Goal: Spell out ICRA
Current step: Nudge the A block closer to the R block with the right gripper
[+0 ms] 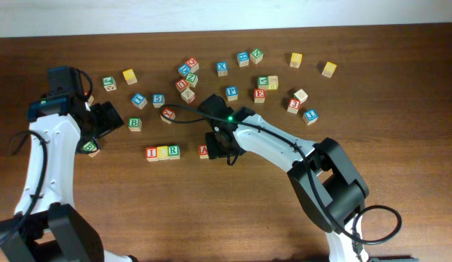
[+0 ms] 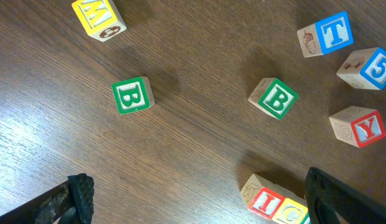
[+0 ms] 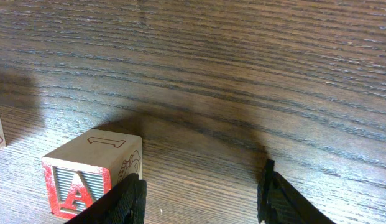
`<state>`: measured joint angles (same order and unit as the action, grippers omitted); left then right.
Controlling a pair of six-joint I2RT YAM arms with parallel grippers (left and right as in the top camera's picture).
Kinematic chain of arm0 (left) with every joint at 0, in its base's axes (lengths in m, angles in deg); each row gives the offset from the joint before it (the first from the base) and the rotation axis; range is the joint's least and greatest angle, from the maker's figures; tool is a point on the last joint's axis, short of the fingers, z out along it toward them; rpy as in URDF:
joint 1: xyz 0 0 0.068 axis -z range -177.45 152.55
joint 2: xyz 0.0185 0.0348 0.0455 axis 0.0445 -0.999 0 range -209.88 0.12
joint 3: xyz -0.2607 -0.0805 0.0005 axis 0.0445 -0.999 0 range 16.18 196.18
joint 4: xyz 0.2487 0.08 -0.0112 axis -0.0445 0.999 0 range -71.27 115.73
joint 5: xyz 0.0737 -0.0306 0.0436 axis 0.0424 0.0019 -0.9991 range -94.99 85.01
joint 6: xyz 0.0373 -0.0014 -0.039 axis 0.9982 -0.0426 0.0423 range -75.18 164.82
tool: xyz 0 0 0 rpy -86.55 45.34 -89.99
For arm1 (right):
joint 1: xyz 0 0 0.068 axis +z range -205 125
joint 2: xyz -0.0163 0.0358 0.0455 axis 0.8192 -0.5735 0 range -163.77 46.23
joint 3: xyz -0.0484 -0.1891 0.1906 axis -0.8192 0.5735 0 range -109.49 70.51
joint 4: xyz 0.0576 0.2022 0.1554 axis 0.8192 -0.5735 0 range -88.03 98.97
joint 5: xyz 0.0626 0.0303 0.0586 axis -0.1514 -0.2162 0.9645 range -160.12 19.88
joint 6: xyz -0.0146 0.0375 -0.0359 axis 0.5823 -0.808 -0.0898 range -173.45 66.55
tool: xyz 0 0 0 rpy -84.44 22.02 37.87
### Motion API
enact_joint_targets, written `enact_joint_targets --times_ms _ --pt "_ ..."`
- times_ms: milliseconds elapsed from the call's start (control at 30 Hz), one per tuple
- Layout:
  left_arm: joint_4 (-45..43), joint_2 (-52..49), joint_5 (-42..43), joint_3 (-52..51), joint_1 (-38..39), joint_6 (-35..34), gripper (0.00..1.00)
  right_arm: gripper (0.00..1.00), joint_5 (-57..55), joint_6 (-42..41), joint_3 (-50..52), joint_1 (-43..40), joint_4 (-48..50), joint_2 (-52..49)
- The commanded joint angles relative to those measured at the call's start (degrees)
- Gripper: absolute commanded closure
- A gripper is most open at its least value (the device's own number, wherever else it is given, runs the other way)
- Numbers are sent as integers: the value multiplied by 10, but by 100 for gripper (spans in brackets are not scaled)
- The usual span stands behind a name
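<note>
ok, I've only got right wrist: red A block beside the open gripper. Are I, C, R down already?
Observer: Yes. Overhead shows I, C, R blocks touching in a row.
Operator: A joined on?
Observer: No, the A block sits apart from R, a gap between them.
Operator: Left arm?
Observer: Left gripper open, up past the I end, holding nothing.

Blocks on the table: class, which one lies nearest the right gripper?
The red A block. It stands alone just beside one finger of the open right gripper, outside the gap, while the row of three blocks sits further off.
</note>
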<state>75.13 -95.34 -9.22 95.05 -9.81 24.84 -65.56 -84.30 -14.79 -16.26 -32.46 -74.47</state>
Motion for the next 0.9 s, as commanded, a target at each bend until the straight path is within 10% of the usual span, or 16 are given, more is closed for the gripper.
enact_joint_targets --times_ms 0,867 --pt "0 2 4 1 -2 -3 1 50 9 3 7 3 2 -16" --pt "0 2 4 1 -2 -3 1 50 -7 3 7 2 -14 -16"
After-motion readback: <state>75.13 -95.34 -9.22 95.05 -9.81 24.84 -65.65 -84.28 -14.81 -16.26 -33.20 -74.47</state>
